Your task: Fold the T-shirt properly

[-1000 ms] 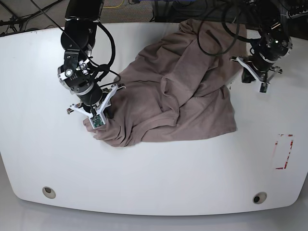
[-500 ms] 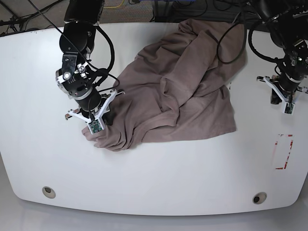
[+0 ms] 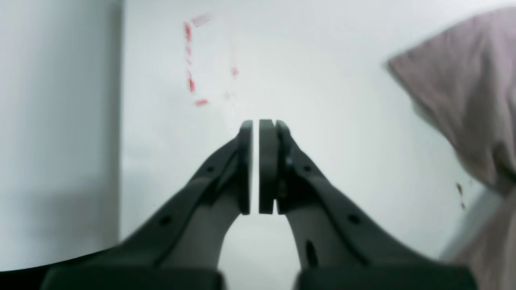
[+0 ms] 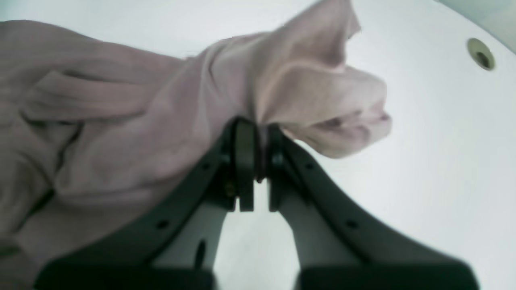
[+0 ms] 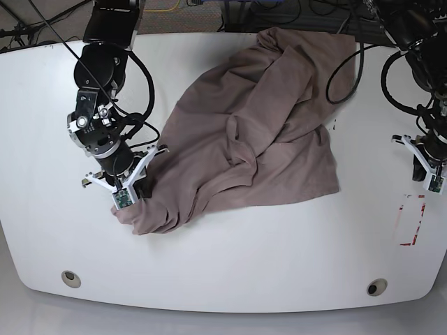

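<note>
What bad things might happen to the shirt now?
The right claw pinches only a small bunch at the edge of the T-shirt, so the soft cloth might slip out. The shirt lies crumpled with deep wrinkles, so pulling one corner may drag the whole heap instead of flattening it. The left claw is shut on nothing, over bare table away from the shirt, so nothing holds the far side.

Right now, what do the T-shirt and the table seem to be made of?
T-shirt: apparently a soft, matte knit fabric, maybe cotton; it wrinkles and bunches where the right hand pinches it.
Table: a smooth, white, hard top, slightly glossy; the exact material is not clear.
</note>
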Controlling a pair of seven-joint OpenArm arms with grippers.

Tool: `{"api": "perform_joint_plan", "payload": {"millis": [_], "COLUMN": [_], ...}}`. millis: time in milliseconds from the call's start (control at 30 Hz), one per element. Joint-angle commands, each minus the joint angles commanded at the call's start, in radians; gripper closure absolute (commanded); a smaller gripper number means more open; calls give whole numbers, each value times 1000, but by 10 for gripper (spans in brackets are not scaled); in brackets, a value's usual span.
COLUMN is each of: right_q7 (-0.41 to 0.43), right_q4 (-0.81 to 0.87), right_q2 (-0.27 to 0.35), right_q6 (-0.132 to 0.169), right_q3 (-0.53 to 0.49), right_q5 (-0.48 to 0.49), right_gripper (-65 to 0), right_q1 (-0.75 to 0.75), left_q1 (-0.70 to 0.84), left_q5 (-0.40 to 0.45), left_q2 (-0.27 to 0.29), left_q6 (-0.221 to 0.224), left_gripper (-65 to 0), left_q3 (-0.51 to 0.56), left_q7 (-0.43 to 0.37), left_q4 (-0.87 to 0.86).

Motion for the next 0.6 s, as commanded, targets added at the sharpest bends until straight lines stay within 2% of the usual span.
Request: {"api": "perform_joint_plan", "payload": {"millis": [167,300,367,600], "right_q7": [0,2,8,12], "right_q4": [-10,-18,-11,2], "right_q2": [-10,-29,-37,-40], "right_q6": [-1,-3,-2,0], "right_q3": [-3,-7,-13,-13], "right_q5": [-12,-23,-32,-35], "right_gripper": [-6,-5,-8,-7], "right_q1": [-15,-45,-53,-49], "left_q1": [15,46,93,140], "left_q5": [5,10,38,111], "left_q2": [11,33,59,65], "left_q6": [0,0,0,0], "left_gripper": [-12,-51,-157,-300], "left_q3": [10,20,35,90], "left_q7": [2,7,-5,-51], "left_q4": [-25,-42,-18,82]}}
